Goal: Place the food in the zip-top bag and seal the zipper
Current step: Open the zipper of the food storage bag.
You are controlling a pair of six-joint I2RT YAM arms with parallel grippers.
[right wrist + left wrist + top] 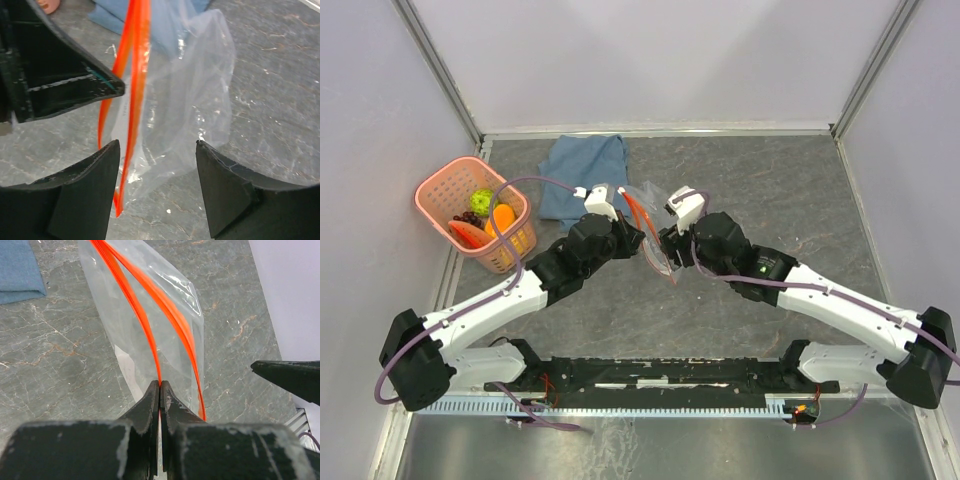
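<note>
While the left claw point(160, 386) pinches the crinkly bag's point(122, 335) zipper point(172, 312), the right claw point(157, 146) gapes.

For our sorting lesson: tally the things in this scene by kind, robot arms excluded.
Toy foods (yellow-green bumpy ball, dark purple grape bunch, round orange fruit, orange-red carrot-like piece): 4
Pink perforated plastic basket: 1
Folded blue cloth: 1
Clear plastic zip-top bag: 1
Total: 7

We hold both arms stretched forward and angled inward, wrists almost nose to nose, our left gripper point(160, 385) pinched tight on the zipper point(167, 307), our right gripper point(157, 147) facing it, jaws spread wide, clasping nothing
</note>
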